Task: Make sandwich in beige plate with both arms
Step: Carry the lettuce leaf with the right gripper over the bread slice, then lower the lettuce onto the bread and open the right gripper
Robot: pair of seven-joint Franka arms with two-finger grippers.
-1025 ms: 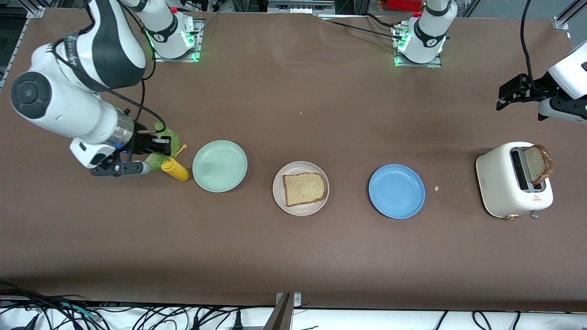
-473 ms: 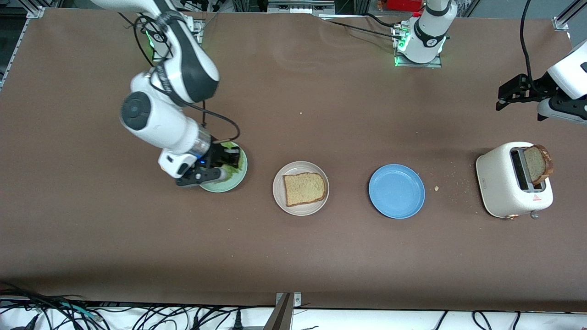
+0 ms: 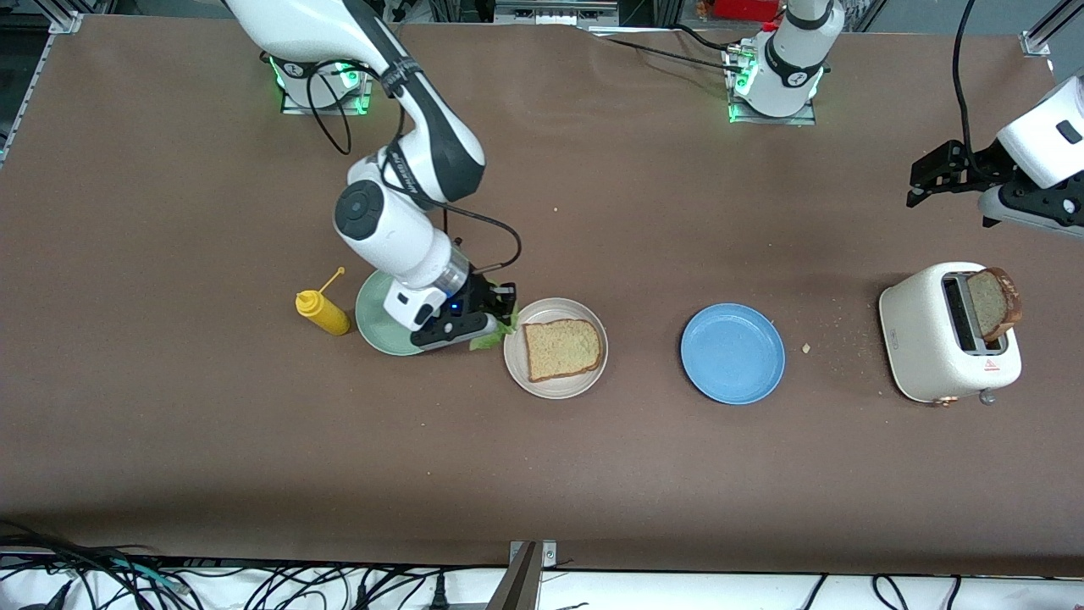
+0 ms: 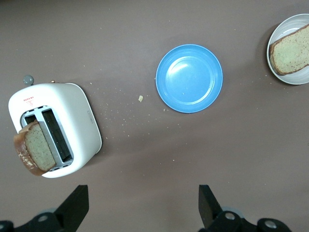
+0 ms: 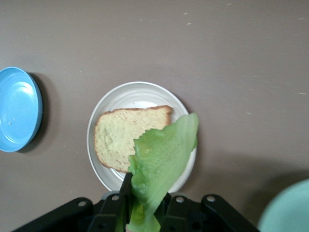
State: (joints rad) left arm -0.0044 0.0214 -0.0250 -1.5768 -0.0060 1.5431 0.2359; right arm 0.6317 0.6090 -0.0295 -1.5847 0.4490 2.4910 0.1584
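Carrying lettuce leaf (image 5: 161,159) pinched in right gripper (image 3: 491,326), now arriving from mustard-bottle end at beige plate (image 3: 515,360) holding bread slice (image 3: 562,348); left gripper (image 3: 931,174) waiting wide above toaster (image 3: 927,339).

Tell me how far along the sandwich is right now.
Done: one bread slice lies on the beige plate. In hand: the right gripper, shut on the lettuce leaf, is at that plate's edge toward the mint-green plate. Left: lay the leaf on the bread, then top it with the second slice, which stands in the toaster. The left gripper waits open over the table near the toaster.
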